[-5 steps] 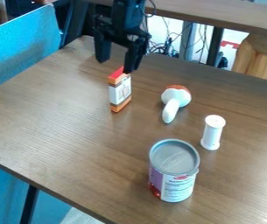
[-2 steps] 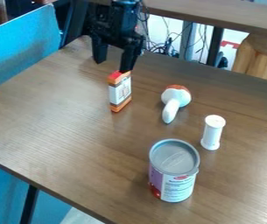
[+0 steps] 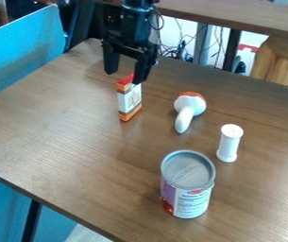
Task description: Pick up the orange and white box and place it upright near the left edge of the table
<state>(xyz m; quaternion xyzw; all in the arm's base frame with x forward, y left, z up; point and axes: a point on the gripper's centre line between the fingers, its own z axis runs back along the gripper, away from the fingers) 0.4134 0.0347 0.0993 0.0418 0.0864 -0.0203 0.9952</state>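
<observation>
In the camera view, the black two-finger gripper (image 3: 125, 78) is hanging in the upper part of the frame, left of centre. Its fingers are standing well apart, grasping nothing. Compared with the frame just before, they are sitting slightly lower and a little farther right. The upright orange-and-white box with a red top (image 3: 130, 100) is standing in the same spot, just below the gripper; the nearer finger is overlapping its upper right corner, though whether they are touching cannot be told.

Right of the box, the white mushroom-shaped object with an orange-brown cap (image 3: 186, 116) is lying on the brown wood-grain table (image 3: 64, 137). Farther right, the white spool-like cylinder (image 3: 229, 144) is standing upright. Below centre, the large round can with a grey lid (image 3: 188, 189) is standing upright. These three are keeping their earlier places.

The can is wearing a white and purple label with red patches and rows of small print; the box is showing a white panel with fine markings. A blue panel (image 3: 23, 49) is rising at the upper left.
</observation>
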